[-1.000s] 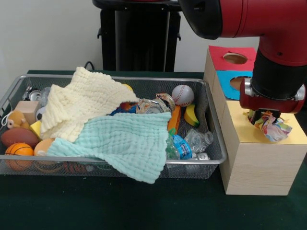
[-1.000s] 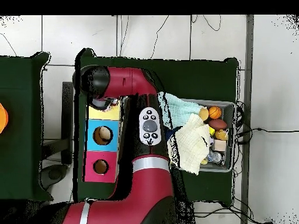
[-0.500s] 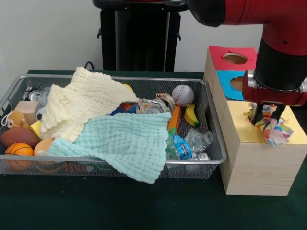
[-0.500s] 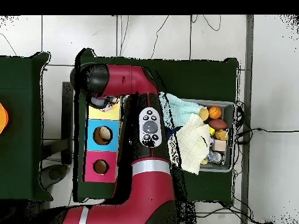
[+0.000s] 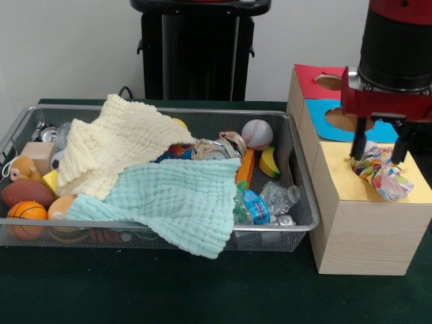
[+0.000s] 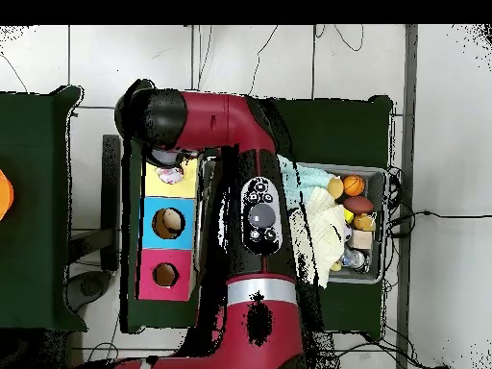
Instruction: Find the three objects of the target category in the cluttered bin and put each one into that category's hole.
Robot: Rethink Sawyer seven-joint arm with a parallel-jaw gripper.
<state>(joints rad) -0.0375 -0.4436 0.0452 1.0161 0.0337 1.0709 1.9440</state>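
A crumpled multicoloured paper ball (image 5: 381, 173) rests on the yellow top (image 5: 347, 185) of the wooden sorting box, where that section's hole lies; the hole itself is hidden under it. My gripper (image 5: 379, 147) hangs just above the ball, open, its two fingers (image 5: 357, 143) straddling the ball's top without holding it. In the overhead view the ball (image 6: 171, 175) shows on the yellow section (image 6: 187, 183), beside the arm that covers the gripper.
The blue hole (image 5: 341, 120) and red hole (image 5: 329, 82) lie behind the yellow section. To the left stands the wire bin (image 5: 202, 110) with a cream cloth (image 5: 115, 145), a mint cloth (image 5: 175, 199), a baseball (image 5: 256, 133), a banana (image 5: 269, 163), a crushed bottle (image 5: 270, 200) and balls (image 5: 25, 212).
The gripper has opened and risen off the paper ball. The ball stays on the yellow top, more spread out.
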